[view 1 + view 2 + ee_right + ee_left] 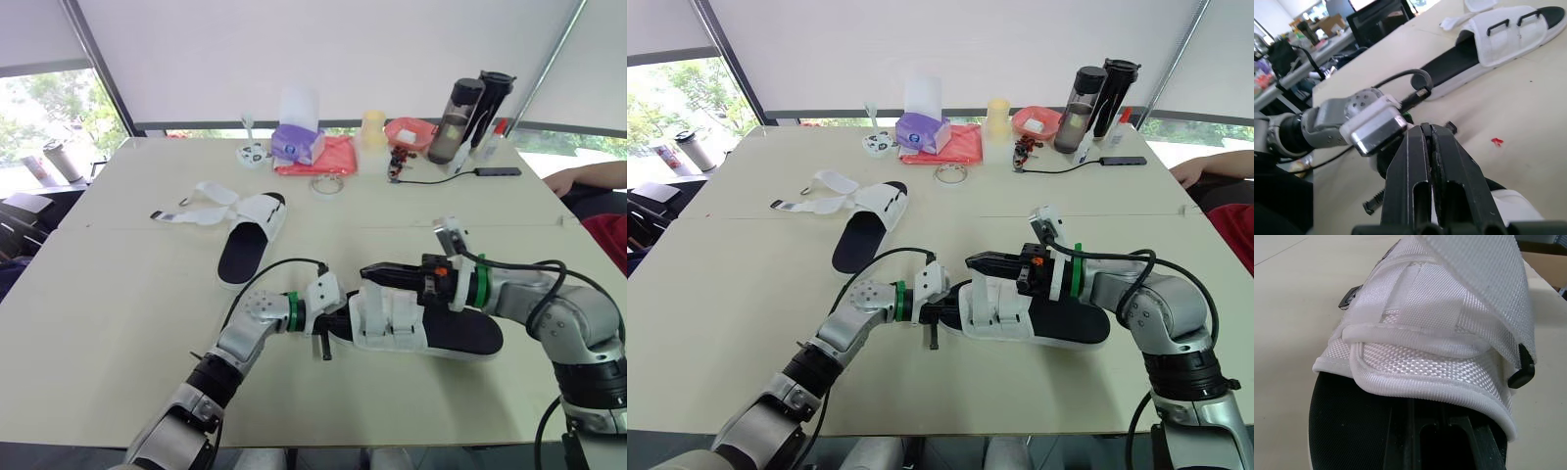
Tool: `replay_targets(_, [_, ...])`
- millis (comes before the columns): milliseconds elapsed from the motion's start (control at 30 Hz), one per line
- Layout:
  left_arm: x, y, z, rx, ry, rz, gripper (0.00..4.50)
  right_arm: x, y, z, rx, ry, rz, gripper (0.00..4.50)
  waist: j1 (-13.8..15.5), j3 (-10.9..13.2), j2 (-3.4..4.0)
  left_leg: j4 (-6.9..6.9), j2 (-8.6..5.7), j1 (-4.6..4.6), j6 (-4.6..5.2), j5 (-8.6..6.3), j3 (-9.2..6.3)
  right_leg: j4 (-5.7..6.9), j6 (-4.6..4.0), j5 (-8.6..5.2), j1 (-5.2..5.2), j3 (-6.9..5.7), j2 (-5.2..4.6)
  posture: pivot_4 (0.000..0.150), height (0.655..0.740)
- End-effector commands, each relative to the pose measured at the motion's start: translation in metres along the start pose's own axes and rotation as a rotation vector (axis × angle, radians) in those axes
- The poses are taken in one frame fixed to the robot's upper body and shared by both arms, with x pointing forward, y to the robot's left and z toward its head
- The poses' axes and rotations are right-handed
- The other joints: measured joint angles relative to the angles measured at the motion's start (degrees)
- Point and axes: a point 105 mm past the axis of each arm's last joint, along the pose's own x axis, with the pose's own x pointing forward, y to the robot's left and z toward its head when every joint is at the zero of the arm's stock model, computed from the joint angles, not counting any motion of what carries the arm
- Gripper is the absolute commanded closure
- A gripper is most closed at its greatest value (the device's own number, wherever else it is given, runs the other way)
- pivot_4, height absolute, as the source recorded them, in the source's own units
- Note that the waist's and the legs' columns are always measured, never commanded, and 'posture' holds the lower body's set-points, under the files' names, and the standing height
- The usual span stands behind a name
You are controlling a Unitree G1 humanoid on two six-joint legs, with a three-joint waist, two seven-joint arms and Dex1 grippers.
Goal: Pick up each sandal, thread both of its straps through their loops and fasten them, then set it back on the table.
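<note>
Your right claw point(378, 270) is closed on the end of a strap, just above the near sandal's point(460, 333) straps point(390, 311). Your left claw point(341, 319) sits at its toe end, shut. Second sandal point(247, 243) lies well beyond.

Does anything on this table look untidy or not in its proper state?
Yes. The far sandal lies with both straps undone and splayed sideways over the table. The near sandal, too, has a strap raised and not fastened down. Nothing seems spilled or broken.
</note>
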Motion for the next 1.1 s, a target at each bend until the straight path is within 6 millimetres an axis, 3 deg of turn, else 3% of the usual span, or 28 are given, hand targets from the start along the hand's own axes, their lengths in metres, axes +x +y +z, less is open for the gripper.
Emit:
replay_targets(33, [-0.013,-0.003,-0.063,-0.129,0.225,0.067,4.50,-0.007,-0.001,0.026,-0.087,-0.103,-0.053,4.47,0.00,0.00,0.00,0.00,0.00,0.00,0.00,0.00,0.00,0.00,0.00,0.00,0.00,0.00,0.00,0.150,0.7400])
replay_targets(267, [-0.013,-0.002,-0.064,-0.133,0.225,0.069,4.50,-0.006,-0.026,0.031,-0.106,-0.152,-0.179,4.47,-0.07,0.01,0.01,-0.01,0.00,-0.01,0.00,0.00,0.00,0.00,0.00,0.00,-0.03,0.00,0.00,0.150,0.7400])
replay_targets(533, [-0.014,-0.002,-0.064,-0.144,0.222,0.086,4.50,-0.008,-0.040,0.016,-0.061,-0.102,-0.232,4.47,-0.11,0.04,0.05,-0.03,0.00,-0.01,0.00,0.00,-0.01,0.01,0.07,0.04,-0.08,0.00,0.01,0.150,0.7400])
replay_targets(800, [-0.014,-0.002,-0.064,-0.145,0.219,0.085,4.50,-0.009,-0.059,-0.014,-0.168,0.133,-0.343,4.47,-0.14,0.03,0.07,-0.03,0.00,-0.01,-0.01,0.00,0.00,0.00,0.08,0.04,-0.08,0.01,0.01,0.150,0.7400])
replay_targets(1100, [-0.013,0.000,-0.063,-0.145,0.215,0.088,4.50,-0.003,-0.065,-0.030,-0.311,0.328,-0.364,4.47,-0.15,-0.01,0.04,-0.03,0.01,0.00,-0.01,-0.01,-0.01,-0.04,0.10,0.02,-0.05,0.01,-0.01,0.150,0.7400])
